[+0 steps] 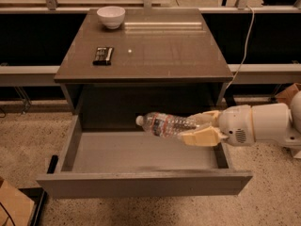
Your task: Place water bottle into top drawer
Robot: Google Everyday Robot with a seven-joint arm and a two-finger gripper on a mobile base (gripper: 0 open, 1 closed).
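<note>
The water bottle (164, 125) is clear plastic with a white cap and a red and blue label band. It lies nearly level in my gripper (195, 128), cap pointing left. My gripper comes in from the right on a white arm and is shut on the bottle's base end. It holds the bottle over the open top drawer (141, 182), well above the grey floor, towards the right side. The drawer is pulled fully open below the grey-brown table (155, 51).
A white bowl (111, 16) stands at the table's back left. A small black object (102, 55) lies on the table's left side. A cardboard box (11, 204) sits on the floor at the lower left. A white cable (242, 51) hangs at the right.
</note>
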